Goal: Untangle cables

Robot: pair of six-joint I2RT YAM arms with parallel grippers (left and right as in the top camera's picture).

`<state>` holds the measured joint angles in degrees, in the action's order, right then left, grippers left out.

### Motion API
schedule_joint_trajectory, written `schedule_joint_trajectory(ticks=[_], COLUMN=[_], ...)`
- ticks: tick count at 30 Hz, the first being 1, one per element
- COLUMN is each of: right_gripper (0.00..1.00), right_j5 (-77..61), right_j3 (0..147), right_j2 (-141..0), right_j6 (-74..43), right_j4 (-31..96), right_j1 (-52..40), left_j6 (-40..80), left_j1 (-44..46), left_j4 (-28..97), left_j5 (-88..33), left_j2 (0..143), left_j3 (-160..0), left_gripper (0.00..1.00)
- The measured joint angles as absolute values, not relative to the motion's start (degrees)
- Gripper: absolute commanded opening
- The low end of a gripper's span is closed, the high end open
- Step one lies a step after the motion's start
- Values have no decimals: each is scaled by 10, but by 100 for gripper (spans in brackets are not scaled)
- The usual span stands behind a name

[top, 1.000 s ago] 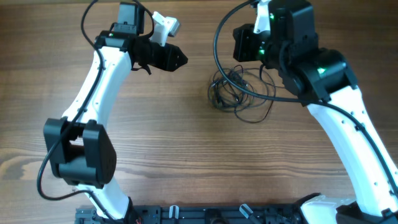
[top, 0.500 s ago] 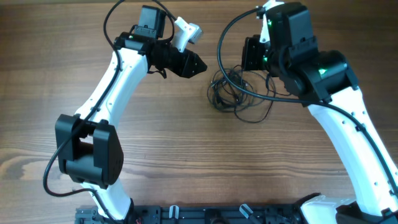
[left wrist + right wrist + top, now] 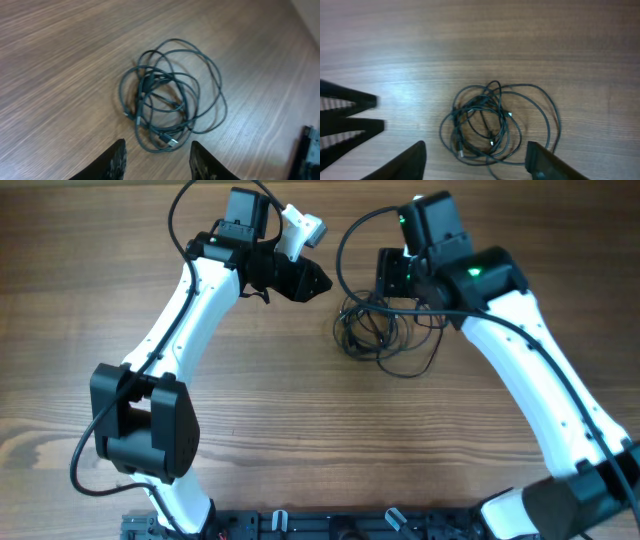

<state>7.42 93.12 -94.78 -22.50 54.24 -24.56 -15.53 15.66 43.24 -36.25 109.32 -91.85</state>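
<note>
The cables (image 3: 382,332) lie in one tangled heap of thin black loops on the wooden table, right of centre at the back. In the left wrist view the cables (image 3: 145,100) sit just ahead of my left gripper (image 3: 157,147), which is open and empty, with a small plug end near its tips. From above, my left gripper (image 3: 316,280) hovers left of the heap. My right gripper (image 3: 392,275) hangs over the heap's far side. Seen from its wrist, the right gripper (image 3: 476,152) is wide open above the cables (image 3: 462,120), holding nothing.
A thick black arm cable (image 3: 345,242) loops from the right arm over the back of the table. The left gripper's fingers (image 3: 350,115) show at the left of the right wrist view. A black rail (image 3: 330,525) runs along the table's front edge.
My right gripper has gone from shut to wide open and come down lower over the heap. The left arm swung right toward the cables, then held still.
</note>
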Motion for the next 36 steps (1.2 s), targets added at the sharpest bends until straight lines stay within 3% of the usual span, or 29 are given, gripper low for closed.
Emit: schedule_joint_trajectory(ticks=[1,8,12,15,17,36], right_gripper=[81,79,73,59,56,59], right_j5=[76,79,80,80,78,-18], right_j3=[931,930,929,928,928,928], right_j2=[-957,-1030,-1060,-1074,-1078,-1096], right_j6=[-226,-226,-227,-225,-215,-133], right_j4=[540,519,509,503,499,454], right_j1=[-246,-243,-234,-220,-212,-183], left_j6=[-154,-138,-128,-115,-108,-87], left_j1=[157,156,156,152,145,115], left_j4=[432,433,433,432,433,436], left_j5=[-358,-338,-323,-306,-298,-283], left_j2=[1093,1093,1093,1093,1093,1093], left_j3=[-919,-919,-919,-919,-919,-919], left_gripper=[42,41,41,41,41,41])
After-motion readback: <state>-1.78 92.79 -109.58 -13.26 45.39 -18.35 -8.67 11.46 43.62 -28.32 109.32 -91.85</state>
